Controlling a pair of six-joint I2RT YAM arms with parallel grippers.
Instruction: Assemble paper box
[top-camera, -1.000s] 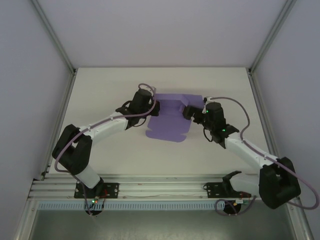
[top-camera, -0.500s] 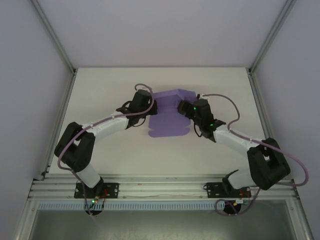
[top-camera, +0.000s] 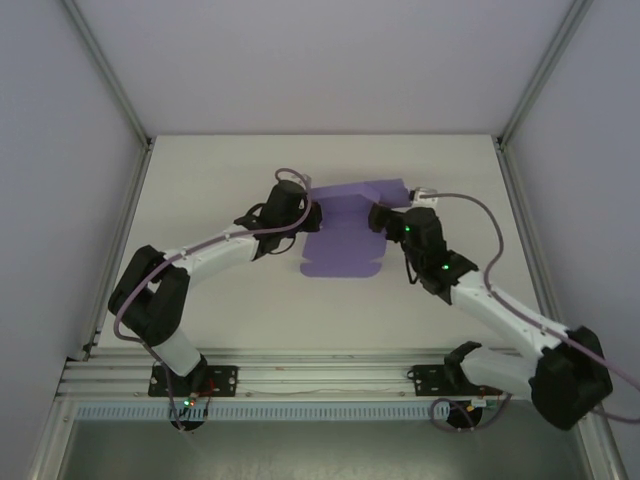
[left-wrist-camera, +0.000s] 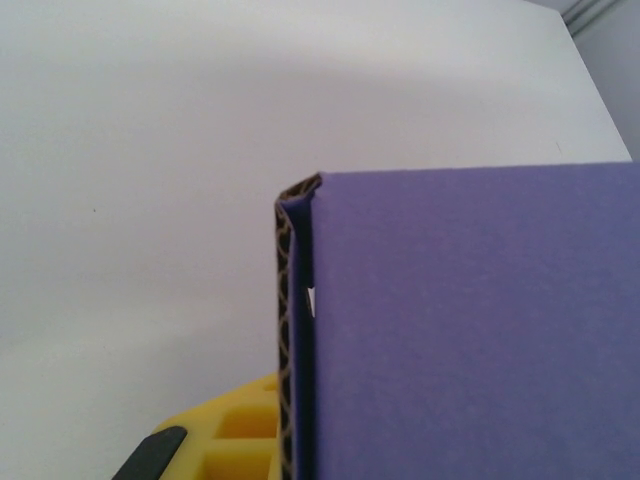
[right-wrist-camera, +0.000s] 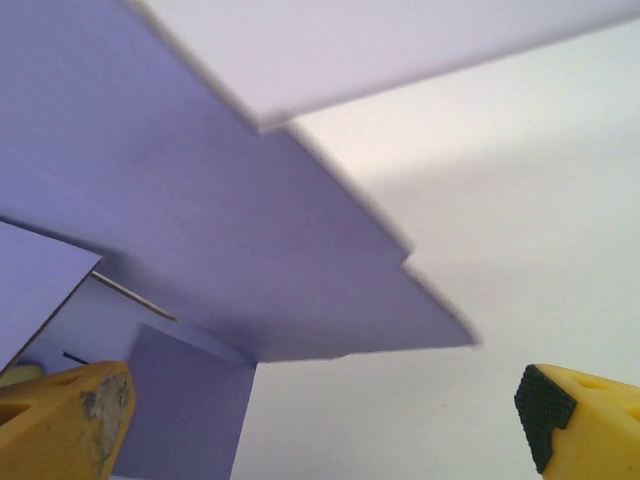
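The paper box (top-camera: 340, 245) is a purple card sheet held up by my left gripper above the middle of the white table, its far flap (top-camera: 360, 190) raised. My left gripper (top-camera: 306, 216) is at the sheet's left edge. In the left wrist view a folded purple wall (left-wrist-camera: 470, 330) with a corrugated edge stands against my yellow finger (left-wrist-camera: 235, 430); the other finger is hidden behind the card. My right gripper (top-camera: 380, 218) is at the sheet's right side. It stands open (right-wrist-camera: 320, 430) with bare table between its fingers, and a purple flap (right-wrist-camera: 200, 200) hangs above them.
The white table (top-camera: 200, 180) is bounded by pale enclosure walls, with metal posts (top-camera: 110, 75) at the back corners. An aluminium rail (top-camera: 320, 375) carrying both arm bases runs along the near edge.
The right arm has swung its elbow outward to the right and its gripper has shifted slightly right. The sheet's far flap has changed shape and now stands wider. The left gripper has barely moved.
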